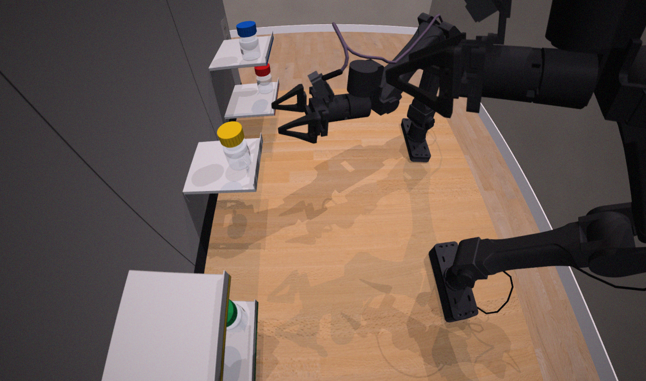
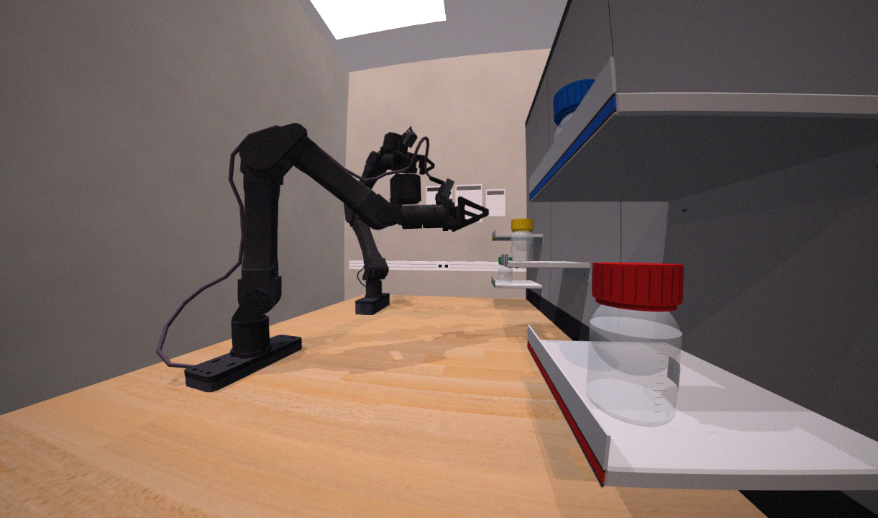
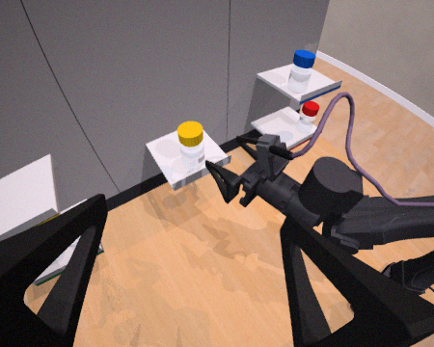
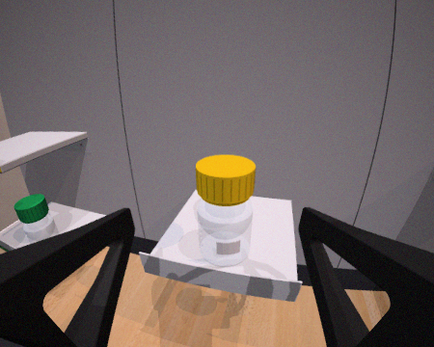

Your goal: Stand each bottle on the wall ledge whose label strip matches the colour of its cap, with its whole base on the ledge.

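robot body, both arms: matte black throughout; l. arm (image 1: 528, 251) and r. arm (image 1: 386, 99) (image 2: 261, 212) alike in build, w/ rounded joint housings, cylindrical wrist sections and a drum-shaped part nr. the r. wrist; fingers triangular, w/ open cut-outs; base plates (image 1: 467, 310) (image 2: 203, 380) oblong, w/ small holes & slots on top; cables: purplish on r. arm, thin black nr. l. base
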`<state>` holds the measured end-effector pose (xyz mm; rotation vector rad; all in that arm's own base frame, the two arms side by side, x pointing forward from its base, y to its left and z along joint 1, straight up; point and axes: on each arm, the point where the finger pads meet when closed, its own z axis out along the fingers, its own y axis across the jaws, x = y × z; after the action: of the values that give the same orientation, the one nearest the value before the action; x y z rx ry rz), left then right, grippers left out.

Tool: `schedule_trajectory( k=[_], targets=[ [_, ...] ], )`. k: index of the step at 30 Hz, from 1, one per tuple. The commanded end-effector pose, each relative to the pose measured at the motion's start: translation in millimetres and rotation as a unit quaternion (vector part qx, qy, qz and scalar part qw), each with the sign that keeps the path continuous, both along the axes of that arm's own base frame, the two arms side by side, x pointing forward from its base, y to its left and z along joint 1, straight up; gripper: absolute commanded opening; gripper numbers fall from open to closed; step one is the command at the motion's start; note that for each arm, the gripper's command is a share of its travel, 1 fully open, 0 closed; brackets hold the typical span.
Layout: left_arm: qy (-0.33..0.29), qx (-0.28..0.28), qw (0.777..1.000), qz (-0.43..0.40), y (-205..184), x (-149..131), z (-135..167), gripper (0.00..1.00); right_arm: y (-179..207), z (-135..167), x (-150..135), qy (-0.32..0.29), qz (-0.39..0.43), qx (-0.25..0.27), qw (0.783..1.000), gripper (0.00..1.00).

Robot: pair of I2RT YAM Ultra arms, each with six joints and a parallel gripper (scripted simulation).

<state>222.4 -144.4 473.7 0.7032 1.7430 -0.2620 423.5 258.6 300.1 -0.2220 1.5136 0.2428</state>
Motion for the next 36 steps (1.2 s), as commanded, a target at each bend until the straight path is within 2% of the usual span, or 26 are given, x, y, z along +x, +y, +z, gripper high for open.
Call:
schedule_trajectory(
  k=[1,6,10,13,17,19,21,27,36],
  targets=[
    [0.004,-0.001,1.000,0.004,4.2,-5.0,1.0,1.00,-9.0,8.4,-3.5,-0.008,-0.015,0.008,1.000,0.89],
    [-0.009,-0.011,1.000,0.012,6.5,-5.0,8.8,1.00,-7.4,3.1,-3.8,0.001,-0.010,0.001,1.000,0.89],
    [-0.049,-0.034,0.997,0.043,-2.5,25.4,21.6,1.00,-20.7,-1.8,-5.3,0.022,-0.010,-0.010,1.000,0.89],
    [-0.077,-0.053,0.993,0.073,-14.0,53.4,20.6,1.00,-47.4,2.7,-9.9,0.038,-0.019,-0.020,0.999,0.89],
    [-0.096,-0.068,0.987,0.110,-36.7,90.6,-7.2,1.00,-100.6,29.6,-18.1,0.044,-0.041,-0.018,0.998,0.89],
    [-0.102,-0.072,0.984,0.130,-49.6,106.8,-32.0,1.00,-134.2,51.2,-24.4,0.039,-0.057,-0.012,0.998,0.89],
    [-0.102,-0.072,0.984,0.130,-49.6,106.8,-32.0,1.00,-134.2,51.2,-24.4,0.039,-0.057,-0.012,0.998,0.89],
    [-0.104,-0.069,0.979,0.162,-70.2,124.9,-93.6,1.00,-203.7,88.0,-38.3,0.029,-0.099,-0.008,0.995,0.89],
    [-0.085,-0.042,0.982,0.162,-81.0,125.3,-142.7,1.00,-252.9,115.5,-46.2,0.014,-0.140,-0.006,0.990,0.89]
  ],
)
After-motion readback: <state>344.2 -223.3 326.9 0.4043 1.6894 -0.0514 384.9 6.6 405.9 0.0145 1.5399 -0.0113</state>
